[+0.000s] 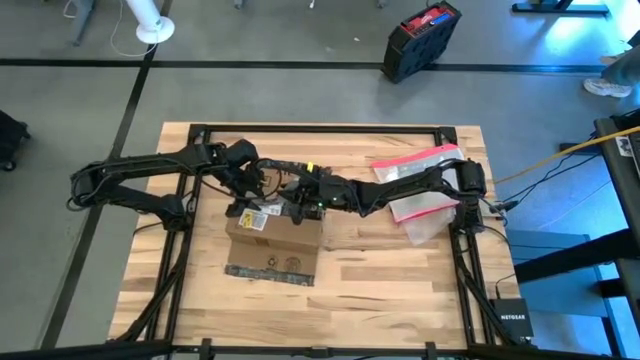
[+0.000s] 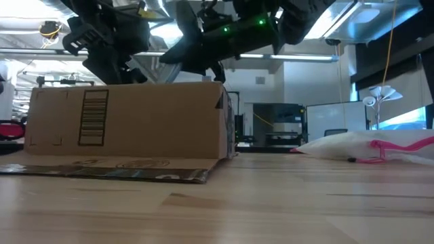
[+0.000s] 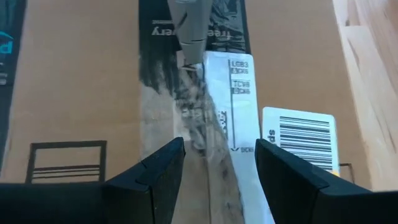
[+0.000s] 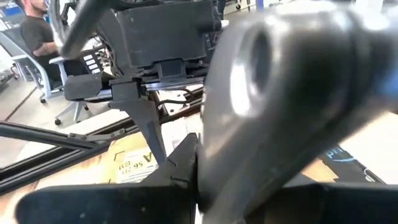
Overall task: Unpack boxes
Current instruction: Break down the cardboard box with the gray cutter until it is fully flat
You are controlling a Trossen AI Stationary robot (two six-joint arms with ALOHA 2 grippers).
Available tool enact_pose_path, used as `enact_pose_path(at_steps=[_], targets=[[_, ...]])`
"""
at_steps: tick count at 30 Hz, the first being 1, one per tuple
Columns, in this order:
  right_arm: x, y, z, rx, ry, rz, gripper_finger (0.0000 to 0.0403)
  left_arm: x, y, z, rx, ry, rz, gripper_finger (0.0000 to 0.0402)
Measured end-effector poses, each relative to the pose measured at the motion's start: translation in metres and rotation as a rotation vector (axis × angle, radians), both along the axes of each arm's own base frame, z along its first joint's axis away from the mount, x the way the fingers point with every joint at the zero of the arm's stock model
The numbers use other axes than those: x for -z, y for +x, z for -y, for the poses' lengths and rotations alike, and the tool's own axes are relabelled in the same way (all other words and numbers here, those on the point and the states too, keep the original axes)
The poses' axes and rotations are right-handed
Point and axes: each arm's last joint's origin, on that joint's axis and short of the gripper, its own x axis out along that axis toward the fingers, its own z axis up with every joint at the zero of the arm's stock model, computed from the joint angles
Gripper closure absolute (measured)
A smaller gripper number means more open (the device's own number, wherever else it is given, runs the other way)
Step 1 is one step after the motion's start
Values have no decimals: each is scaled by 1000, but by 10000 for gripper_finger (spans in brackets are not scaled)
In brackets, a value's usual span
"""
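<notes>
Hands over the brown corrugated cardboard box (image 1: 272, 232), working its taped seam.
Left hand (image 3: 214, 165) stood wide astride the black tape strip (image 3: 186, 106), probably lining up; right hand's (image 1: 300, 196) opening I couldn't tell.

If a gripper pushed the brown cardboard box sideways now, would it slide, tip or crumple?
The brown corrugated cardboard box sits low and wide on the wooden table, so it would probably slide rather than tip. One flap lies flat in front, which may drag. Its walls look straight and stiff; its weight cannot be judged.

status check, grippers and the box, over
Left gripper open, over the box on its tape strip. Right gripper alongside at the box top, fingers unclear. Clear pouch off right, nothing blocking.
</notes>
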Motion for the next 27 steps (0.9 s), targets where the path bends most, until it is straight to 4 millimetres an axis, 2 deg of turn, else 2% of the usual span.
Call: enact_pose_path(at_steps=[7,14,27], targets=[[4,1,-3,-11,-29,-20,331,2,-1,0,-2,9,-10,210],[6,-2,-4,-41,-67,-98,331,25,-10,4,4,-26,-59,210],[-17,-24,-4,-100,-146,-264,331,31,-14,6,-5,-34,-81,210]])
